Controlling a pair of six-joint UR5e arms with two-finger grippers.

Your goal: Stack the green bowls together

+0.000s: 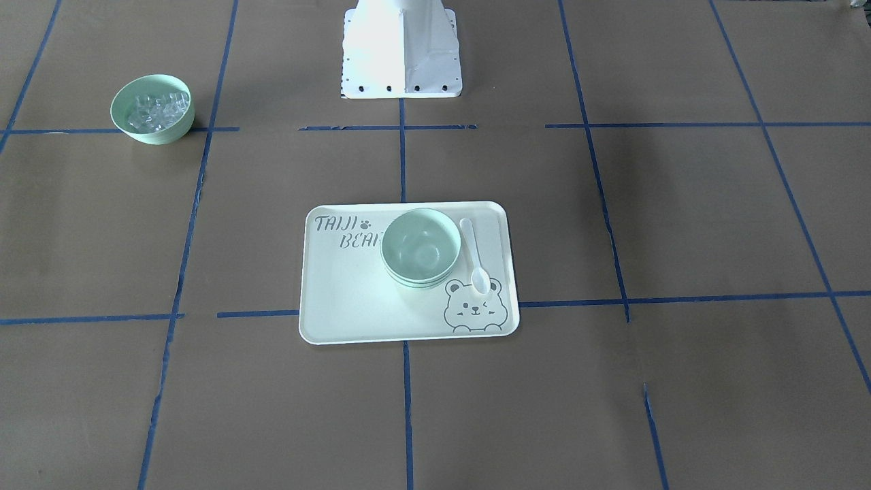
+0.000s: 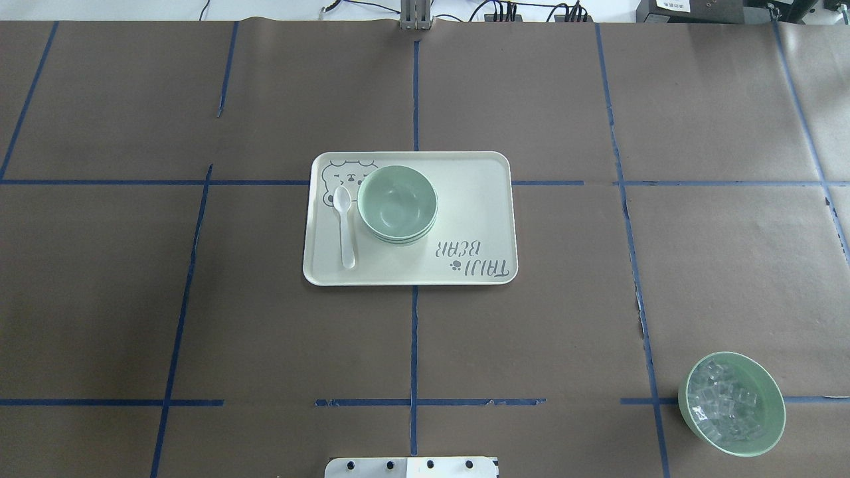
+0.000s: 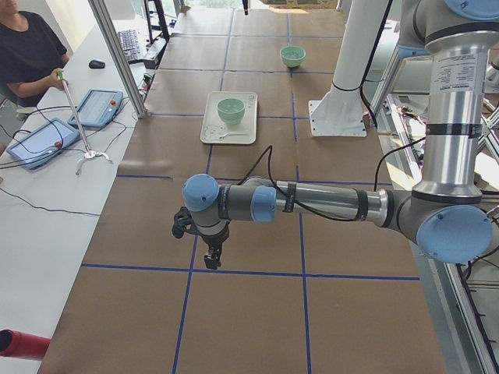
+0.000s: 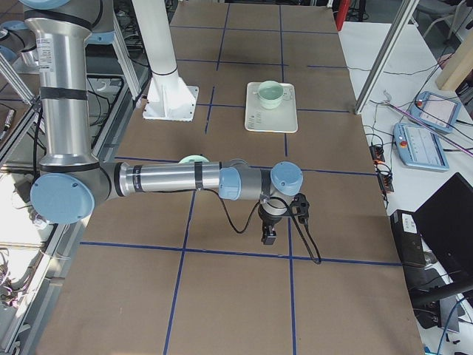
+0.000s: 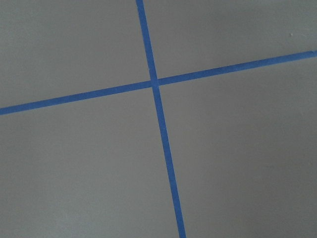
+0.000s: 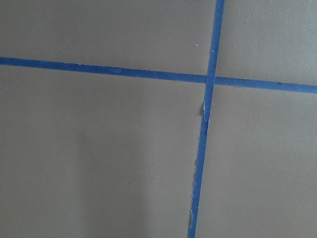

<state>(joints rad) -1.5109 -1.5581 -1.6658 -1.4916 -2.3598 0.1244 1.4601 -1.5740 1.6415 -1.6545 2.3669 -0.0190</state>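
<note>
The green bowls (image 1: 420,248) sit nested in one stack on the pale bear-print tray (image 1: 347,299), and the rims of the lower ones show under the top bowl (image 2: 397,204). The stack also shows in the exterior left view (image 3: 231,109) and the exterior right view (image 4: 270,93). My left gripper (image 3: 210,257) hangs over bare paper far from the tray, seen only from the side. My right gripper (image 4: 267,237) hangs over bare paper at the other end. I cannot tell whether either is open or shut. Both wrist views show only paper and blue tape.
A white spoon (image 1: 474,255) lies on the tray beside the stack. A similar green bowl holding clear cubes (image 2: 732,403) stands near the robot's right side. The robot's white base (image 1: 401,51) is at the table's edge. Operators' tablets (image 3: 93,109) lie on a side table.
</note>
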